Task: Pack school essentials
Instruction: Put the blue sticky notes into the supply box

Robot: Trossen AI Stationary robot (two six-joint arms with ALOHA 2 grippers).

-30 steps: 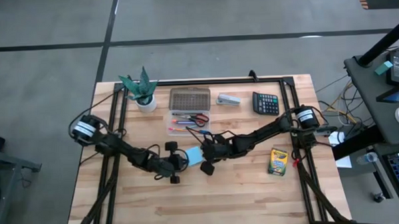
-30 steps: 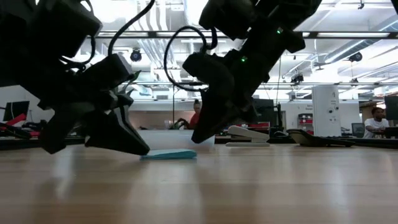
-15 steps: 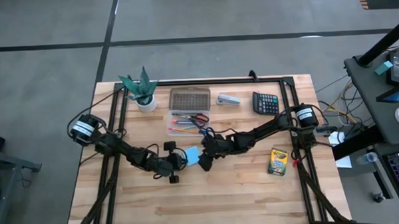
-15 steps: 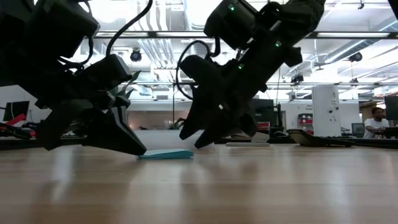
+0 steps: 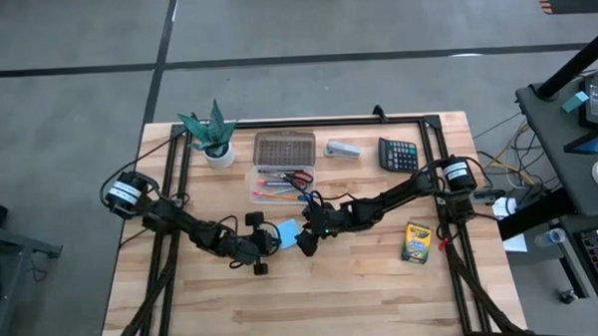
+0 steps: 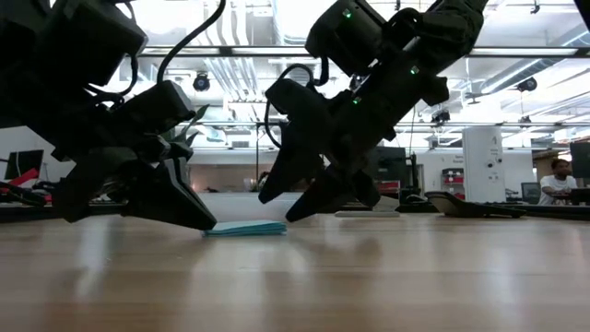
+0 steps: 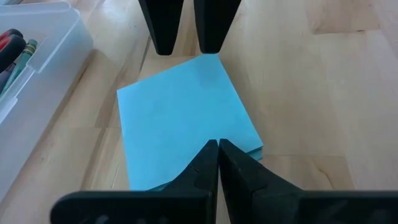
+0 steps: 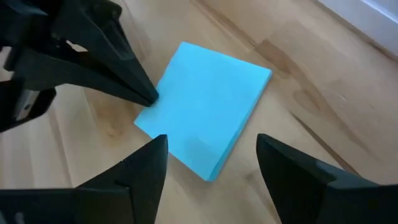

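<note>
The light-blue square notepad point(image 5: 288, 231) lies flat on the wooden table between my two grippers. My left gripper point(image 7: 217, 144) is shut, and its tips sit at the pad's left corner. My right gripper point(image 8: 211, 149) is open, with one finger on each side of the pad's right corner point(image 7: 208, 59); I cannot tell whether it touches the pad. The clear box point(image 5: 283, 182) behind the pad holds red-handled scissors and pens. The yellow-green crayon box point(image 5: 415, 242) lies on the table to the right. My left gripper has its shut fingertips point(image 8: 144, 93) against the notepad's left corner point(image 8: 163, 104). It comes from the table's left, slanting down. The pad lies flat on the table.
Along the far edge stand a potted plant point(image 5: 213, 136), a brown mesh case point(image 5: 283, 149), a grey stapler point(image 5: 343, 149) and a black calculator point(image 5: 398, 155). Bare wood lies between the pad and the near edge. People show in the room beyond the table.
My right gripper has opened, its fingers spreading over the notepad's right end. The notepad has stayed flat on the table.
</note>
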